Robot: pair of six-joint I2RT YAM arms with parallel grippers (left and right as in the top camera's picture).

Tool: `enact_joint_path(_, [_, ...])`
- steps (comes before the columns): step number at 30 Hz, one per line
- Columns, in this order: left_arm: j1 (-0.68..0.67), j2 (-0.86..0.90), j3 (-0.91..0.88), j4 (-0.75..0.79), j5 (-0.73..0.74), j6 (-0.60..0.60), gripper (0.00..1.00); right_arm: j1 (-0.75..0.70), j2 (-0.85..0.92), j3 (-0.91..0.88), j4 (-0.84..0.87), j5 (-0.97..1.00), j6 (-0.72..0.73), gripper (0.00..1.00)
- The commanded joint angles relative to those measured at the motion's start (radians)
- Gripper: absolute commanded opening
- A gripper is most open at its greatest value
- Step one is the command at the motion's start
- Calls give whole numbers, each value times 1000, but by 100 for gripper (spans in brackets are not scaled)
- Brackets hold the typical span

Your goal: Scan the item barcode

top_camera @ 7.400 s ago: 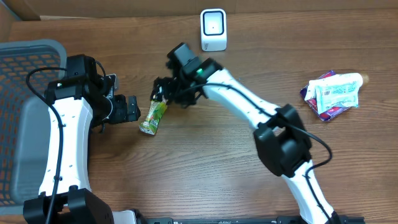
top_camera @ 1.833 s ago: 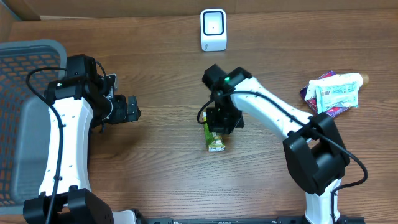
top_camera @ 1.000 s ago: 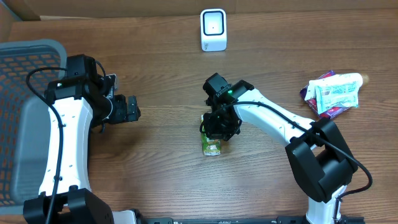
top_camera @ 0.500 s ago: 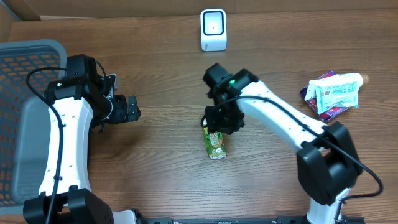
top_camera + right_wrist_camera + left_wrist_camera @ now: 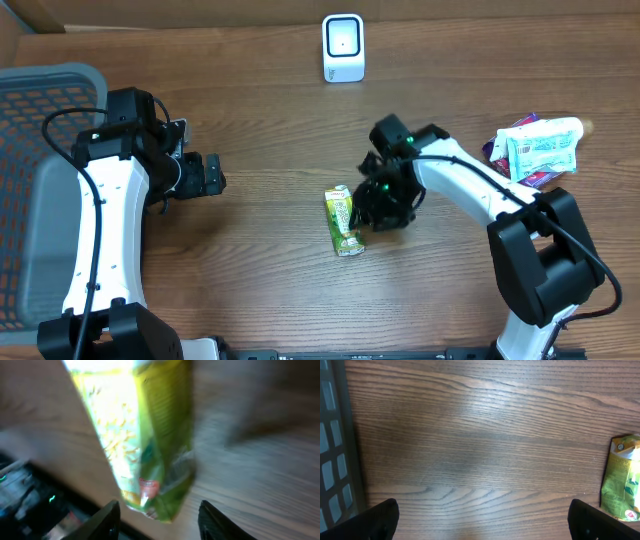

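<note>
The item is a green and yellow drink pouch (image 5: 343,221) lying flat on the wooden table, in front of the white barcode scanner (image 5: 343,47) at the back edge. My right gripper (image 5: 373,209) sits just right of the pouch, open, with nothing gripped. In the blurred right wrist view the pouch (image 5: 145,435) reaches down toward the gap of the gripper (image 5: 160,521), clear of both fingers. My left gripper (image 5: 207,175) hangs open far to the left. Its wrist view shows the gripper (image 5: 492,525) over bare wood and the pouch (image 5: 621,477) at the right edge.
A grey mesh basket (image 5: 40,150) fills the left side of the table. A pile of other packets (image 5: 535,148) lies at the far right. Bare wood stretches between the left gripper and the pouch.
My right gripper has let go of the pouch and slid to the right. The pouch now lies loose on the table. The left arm has not moved.
</note>
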Motion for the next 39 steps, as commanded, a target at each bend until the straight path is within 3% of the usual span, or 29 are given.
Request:
enact_joint_path(1, [4,6,6,1,6,16,100,-13,-16,-55,39,-212,-80,50])
enact_joint_path(5, [4,6,6,1,6,16,99,-13,-16,-98,92,-243,-67,46])
enact_joint_path(9, [4,6,6,1,6,16,100,-13,-16,-126,147,-229,-11,26])
enact_joint_path(12, [4,6,6,1,6,16,100,-11,-16,-133,156,-142,43,23])
enact_joint_path(15, [4,6,6,1,6,16,99,-11,-16,-133,160,-69,91,23])
enact_joint_path(18, [4,6,6,1,6,16,100,-3,-16,-133,180,-62,121,35])
enact_joint_path(20, [4,6,6,1,6,16,100,11,-16,-135,200,-39,172,37])
enact_joint_path(25, [4,6,6,1,6,16,99,42,-16,-162,243,5,274,36])
enact_joint_path(33, [4,6,6,1,6,16,99,43,-16,-162,247,5,274,4])
enact_joint_path(39, [4,6,6,1,6,16,100,41,-27,-128,227,50,274,4])
